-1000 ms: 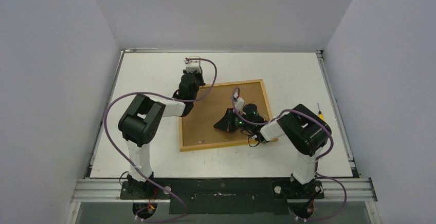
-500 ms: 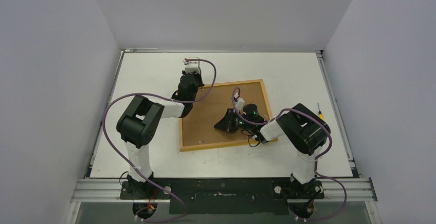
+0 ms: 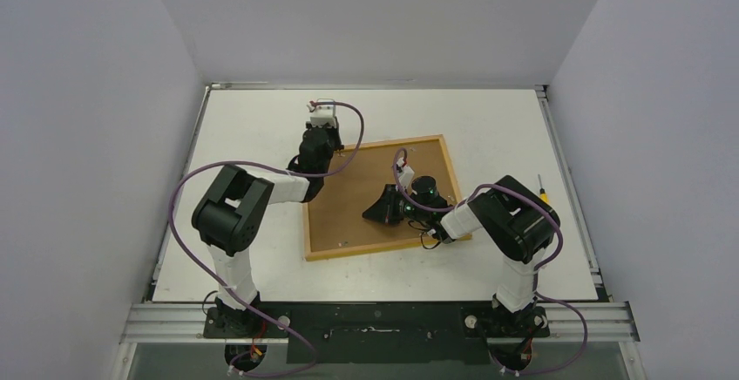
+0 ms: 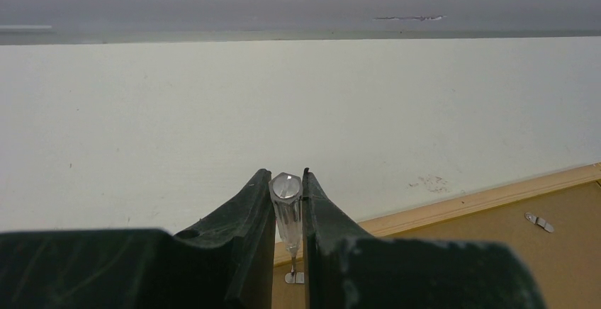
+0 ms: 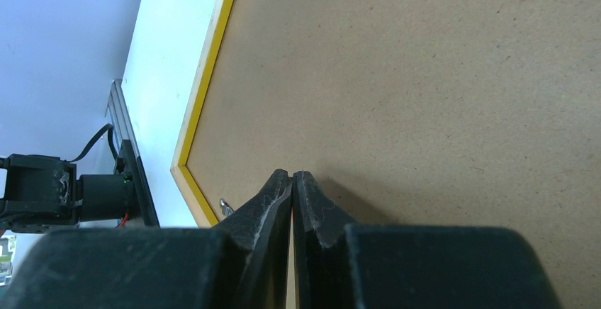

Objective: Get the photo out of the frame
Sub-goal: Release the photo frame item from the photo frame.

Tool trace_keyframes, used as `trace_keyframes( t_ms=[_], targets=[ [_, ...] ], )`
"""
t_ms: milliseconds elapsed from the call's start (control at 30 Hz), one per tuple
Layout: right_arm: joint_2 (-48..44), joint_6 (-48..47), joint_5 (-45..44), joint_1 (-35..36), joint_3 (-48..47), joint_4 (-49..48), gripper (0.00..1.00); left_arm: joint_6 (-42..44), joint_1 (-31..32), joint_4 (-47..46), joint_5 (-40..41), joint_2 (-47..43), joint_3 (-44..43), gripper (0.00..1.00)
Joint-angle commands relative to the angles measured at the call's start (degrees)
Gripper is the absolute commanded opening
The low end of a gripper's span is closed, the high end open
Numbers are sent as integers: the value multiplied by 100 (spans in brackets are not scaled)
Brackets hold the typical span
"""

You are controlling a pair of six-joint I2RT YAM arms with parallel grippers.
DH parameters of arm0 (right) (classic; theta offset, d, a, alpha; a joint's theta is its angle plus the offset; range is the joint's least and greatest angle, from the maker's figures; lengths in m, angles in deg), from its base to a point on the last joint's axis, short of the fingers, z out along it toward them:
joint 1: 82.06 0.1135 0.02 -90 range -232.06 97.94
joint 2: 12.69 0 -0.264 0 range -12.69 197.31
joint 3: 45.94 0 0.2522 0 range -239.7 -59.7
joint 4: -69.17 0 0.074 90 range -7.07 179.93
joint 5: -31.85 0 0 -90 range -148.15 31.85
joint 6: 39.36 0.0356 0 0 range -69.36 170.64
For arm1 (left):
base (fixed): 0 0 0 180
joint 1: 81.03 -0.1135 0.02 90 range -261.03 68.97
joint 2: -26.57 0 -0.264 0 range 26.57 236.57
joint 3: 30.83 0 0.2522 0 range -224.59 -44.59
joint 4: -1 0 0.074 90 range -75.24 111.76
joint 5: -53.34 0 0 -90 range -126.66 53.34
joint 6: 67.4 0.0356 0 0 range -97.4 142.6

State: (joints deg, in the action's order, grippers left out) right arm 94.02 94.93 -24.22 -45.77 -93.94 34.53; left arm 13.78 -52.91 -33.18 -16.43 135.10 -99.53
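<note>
Soft, even overhead light; the left hand (image 4: 288,178) looks dim and blurred.

left arm (image 3: 225,219): elbow swung out toward the desk's (image 3: 261,118) left edge, closer to its base | left end effector (image 4: 288,181) and the clear-handled tool (image 4: 286,206) in its grip: nudged slightly left by the frame's (image 3: 349,210) far-left corner | purple cable (image 3: 179,206): loop drifted left
</note>
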Motion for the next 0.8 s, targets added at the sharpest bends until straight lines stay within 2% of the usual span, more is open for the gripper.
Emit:
trace_keyframes(
  t_ms=[0,200,767],
  targets=[
    [81,-15,83,-48,16,-468,5,-77,-8,345,-170,-247,-86,0],
    [89,4,92,-61,11,-468,5,-130,-17,1421,-242,-174,-627,0],
    [116,27,119,-76,10,-495,5,-329,-122,3075,-700,21,-1506,0]
  ],
)
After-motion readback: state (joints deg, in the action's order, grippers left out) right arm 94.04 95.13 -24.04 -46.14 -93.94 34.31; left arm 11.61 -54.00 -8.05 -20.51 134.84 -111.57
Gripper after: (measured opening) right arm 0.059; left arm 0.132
